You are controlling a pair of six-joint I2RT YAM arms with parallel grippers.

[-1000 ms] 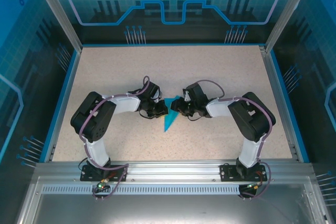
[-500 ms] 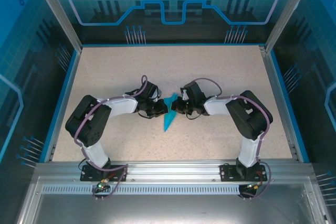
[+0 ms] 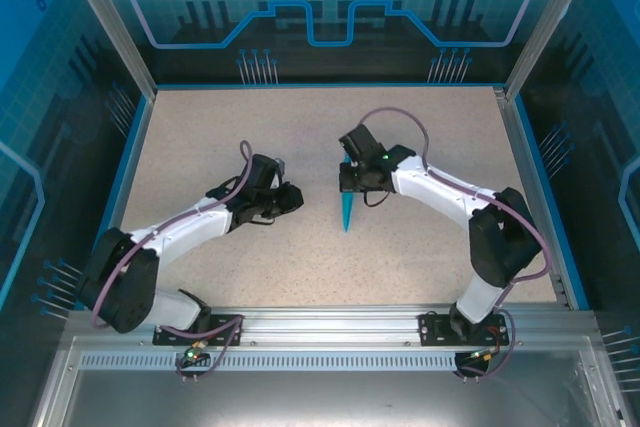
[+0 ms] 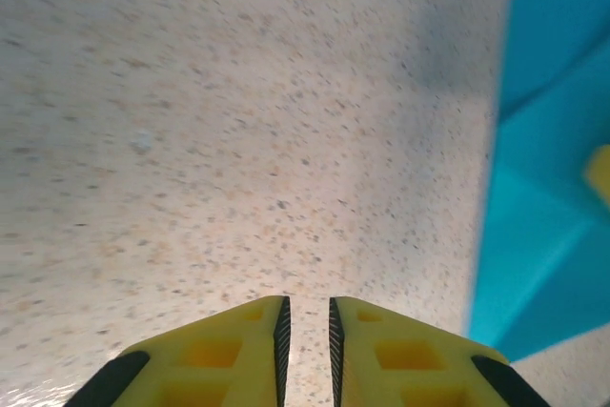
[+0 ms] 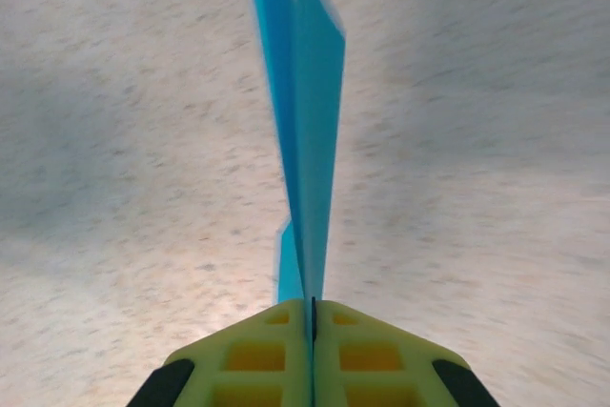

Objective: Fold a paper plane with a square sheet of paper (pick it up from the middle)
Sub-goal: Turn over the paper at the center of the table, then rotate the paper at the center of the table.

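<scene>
1. Right hand (image 3: 348, 185), at the centre of the overhead view, is clenched on the paper plane (image 3: 346, 213) (yellow fingers pinch one end of the folded blue paper).
2. From that hand the paper plane runs as a narrow dart toward the bottom of the frame, over the speckled desk (image 3: 430, 247); whether its tip touches is unclear.
3. Left hand (image 3: 292, 197), left of centre, has its fingers slightly parted, grasping nothing, apart from the paper.
</scene>
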